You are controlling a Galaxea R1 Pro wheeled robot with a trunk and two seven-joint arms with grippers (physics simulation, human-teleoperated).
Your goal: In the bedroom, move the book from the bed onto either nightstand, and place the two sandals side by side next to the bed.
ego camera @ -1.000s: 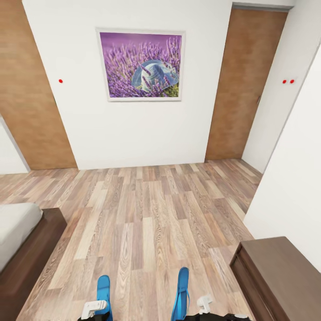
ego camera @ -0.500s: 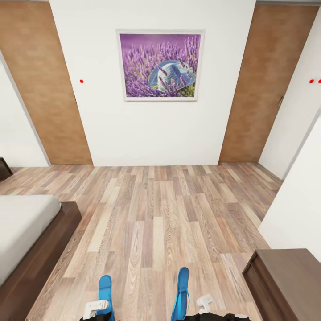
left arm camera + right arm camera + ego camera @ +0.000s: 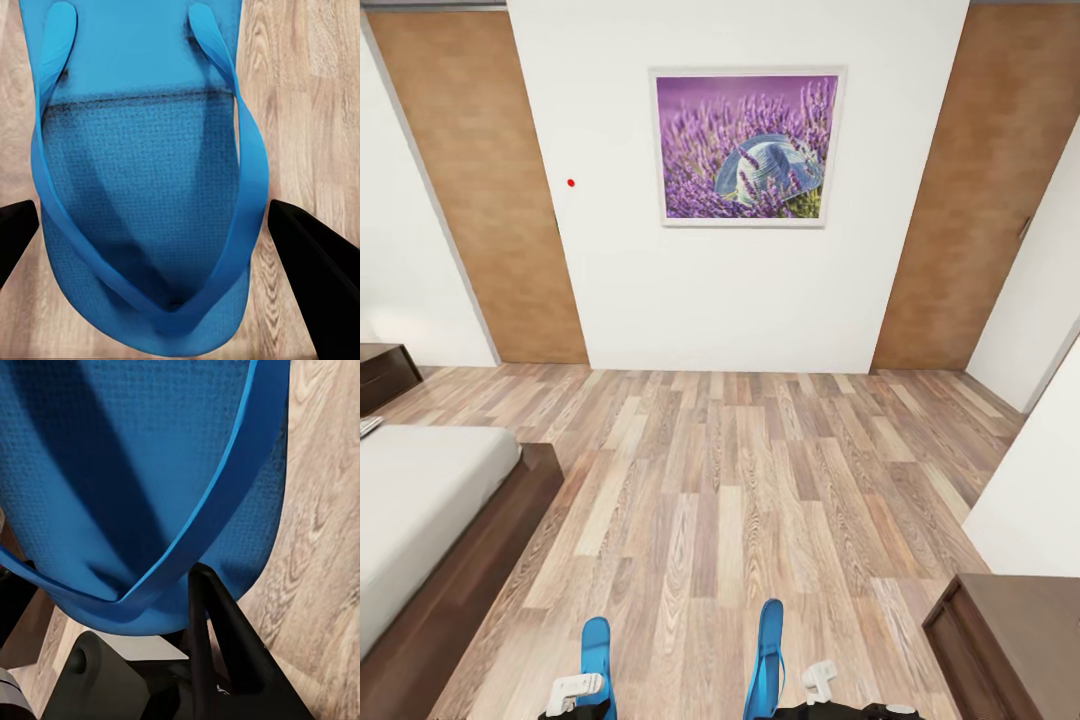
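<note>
Left fingers [image 3: 15, 240]: spread wide, one black tip at each side of my left sandal [image 3: 150, 187], which seems held off the floor [image 3: 740, 480].
Right fingers [image 3: 202, 615]: one dark tip against the right sandal [image 3: 135, 472]; how tightly it grips, I cannot tell.
Head view, bottom edge: both sandals upright, left [image 3: 595, 650], right [image 3: 768, 650].
Bed [image 3: 420, 500]: lower left.
Painting [image 3: 748, 147]: upper centre wall.
</note>
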